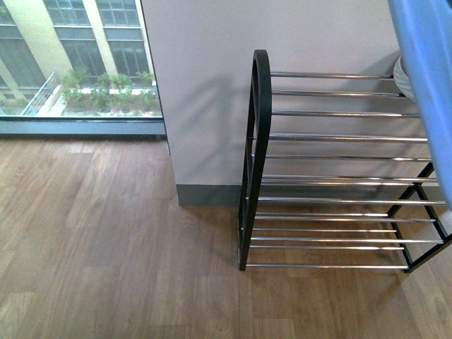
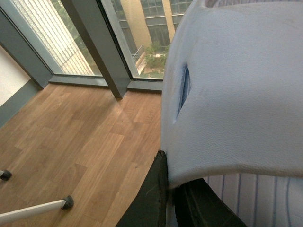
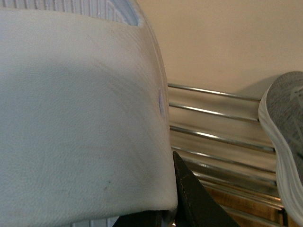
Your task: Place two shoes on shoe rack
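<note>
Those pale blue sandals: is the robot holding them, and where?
Yes, one per arm. Left fingers grip one sandal at its strap edge; right fingers grip the other sandal likewise.

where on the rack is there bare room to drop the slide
The top tier of the rack is bare from its black end frame rightward; the lower tiers that show look empty too. It gets crowded at the right end, where a grey sneaker sits on the bars and the held blue slide hangs in front.
</note>
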